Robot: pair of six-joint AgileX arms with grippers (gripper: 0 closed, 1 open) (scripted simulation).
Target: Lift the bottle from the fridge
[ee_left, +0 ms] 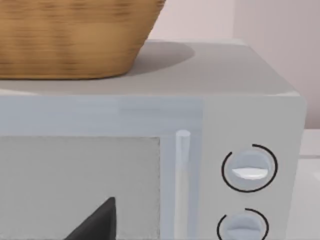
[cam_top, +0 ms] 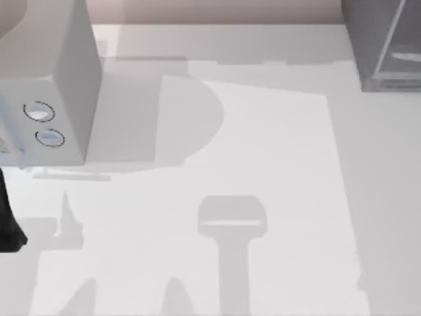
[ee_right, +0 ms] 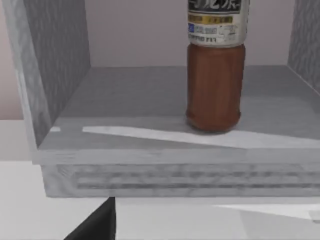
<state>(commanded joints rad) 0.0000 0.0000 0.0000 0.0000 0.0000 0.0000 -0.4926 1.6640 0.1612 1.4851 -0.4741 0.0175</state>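
Observation:
The bottle [ee_right: 216, 85] stands upright on the floor of the open fridge [ee_right: 150, 170], a brown body under a label with a yellow band; its top is cut off by the view's edge. The fridge [cam_top: 385, 46] sits at the table's far right corner. A dark part of my right gripper [ee_right: 95, 222] shows in front of the fridge's lower edge, apart from the bottle. My left arm [cam_top: 8, 224] is at the table's left edge, and a dark part of its gripper [ee_left: 97, 222] faces the microwave door.
A light grey microwave [cam_top: 46, 85] with two round dials [ee_left: 249, 169] stands at the far left, a wicker basket [ee_left: 70, 35] on top of it. The white table [cam_top: 276, 197] between microwave and fridge carries only shadows.

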